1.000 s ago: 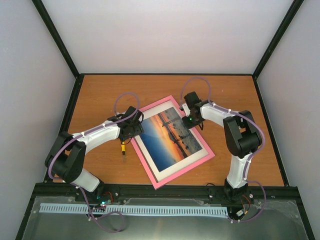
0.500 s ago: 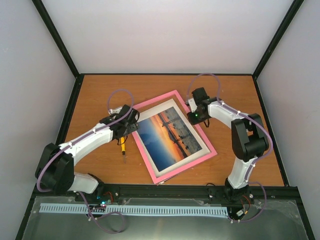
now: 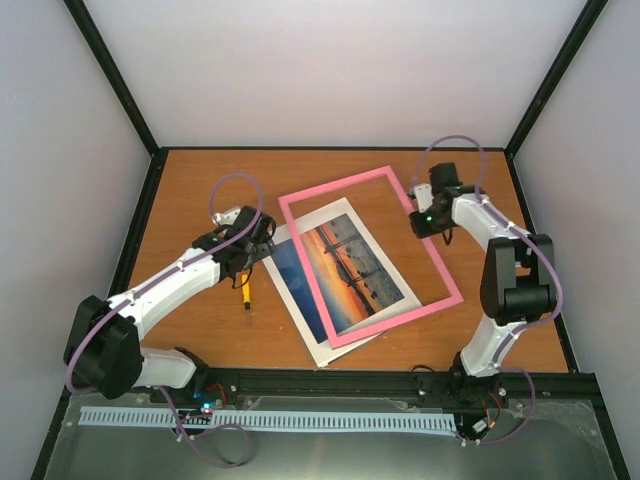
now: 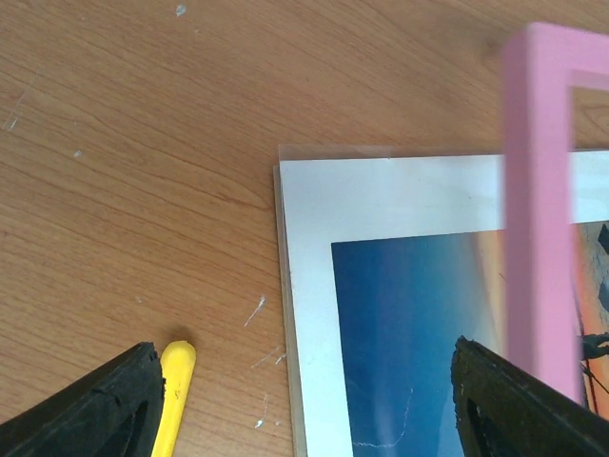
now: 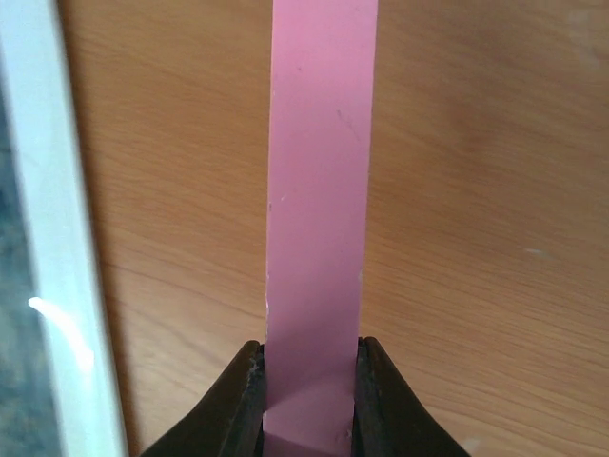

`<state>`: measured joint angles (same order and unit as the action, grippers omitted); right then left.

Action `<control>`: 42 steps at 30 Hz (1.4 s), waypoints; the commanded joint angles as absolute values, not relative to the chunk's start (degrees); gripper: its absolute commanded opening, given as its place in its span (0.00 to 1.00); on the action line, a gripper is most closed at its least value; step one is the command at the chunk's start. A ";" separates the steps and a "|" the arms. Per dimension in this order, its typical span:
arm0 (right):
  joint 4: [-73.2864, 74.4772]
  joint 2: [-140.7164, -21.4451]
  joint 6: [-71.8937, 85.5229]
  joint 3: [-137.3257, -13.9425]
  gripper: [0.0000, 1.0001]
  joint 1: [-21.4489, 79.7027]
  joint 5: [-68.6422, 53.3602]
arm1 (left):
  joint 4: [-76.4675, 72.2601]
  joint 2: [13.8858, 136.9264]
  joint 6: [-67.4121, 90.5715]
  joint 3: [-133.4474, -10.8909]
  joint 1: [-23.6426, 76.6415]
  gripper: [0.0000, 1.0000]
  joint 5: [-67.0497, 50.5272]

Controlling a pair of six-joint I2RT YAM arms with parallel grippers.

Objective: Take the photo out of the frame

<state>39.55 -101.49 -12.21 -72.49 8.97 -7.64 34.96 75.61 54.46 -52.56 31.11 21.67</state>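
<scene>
- Brown wood-grain tabletop (image 3: 200, 180): carries every item but the frame.
- Thin-edged pink rectangular frame (image 3: 398, 320): held at its right bar. Its left bar crosses over the print.
- White mat border (image 4: 400, 200): lies flat on the tabletop, with its left corner outside the frame.
- Glossy sunset photo (image 3: 355, 265): sits inside the mat border. The blue part lies left of the pink bar and the orange part shows through the opening.
- Right gripper (image 5: 309, 381): jaws pinch the frame bar.
- Left gripper (image 4: 309, 400): fingers spread wide over the mat corner, holding nothing.
- Yellow-handled tool (image 3: 245, 293): lies on the tabletop, just beside the mat border.

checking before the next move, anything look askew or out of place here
The thin pink rectangular frame, pinched by the right gripper, is skewed: one bar crosses the glossy sunset photo instead of bordering it.
</scene>
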 commanded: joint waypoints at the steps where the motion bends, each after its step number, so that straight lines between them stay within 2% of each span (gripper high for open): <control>1: 41.65 -100.30 -17.76 -77.47 0.03 1.97 -10.68 | 34.62 75.09 52.87 -54.03 30.84 0.82 21.91; 11: 45.73 -108.05 -29.33 -88.26 0.03 -15.61 -9.00 | 32.27 76.61 51.31 -54.20 30.81 0.82 19.38; 20: 48.29 -117.73 -34.35 -101.30 0.03 -25.29 -8.53 | 30.88 77.54 50.51 -53.73 30.85 0.81 17.78; 28: 46.87 -124.85 -38.06 -106.36 0.03 -27.71 -5.15 | 30.50 78.33 50.83 -53.46 30.85 0.81 16.21; 38: 45.16 -133.21 -34.52 -113.19 0.03 -28.13 -3.76 | 29.56 78.11 51.11 -52.16 30.81 0.81 14.73; 42: 45.95 -136.32 -31.13 -115.63 0.08 -28.13 -5.83 | 29.42 78.39 51.29 -51.76 30.85 0.80 14.01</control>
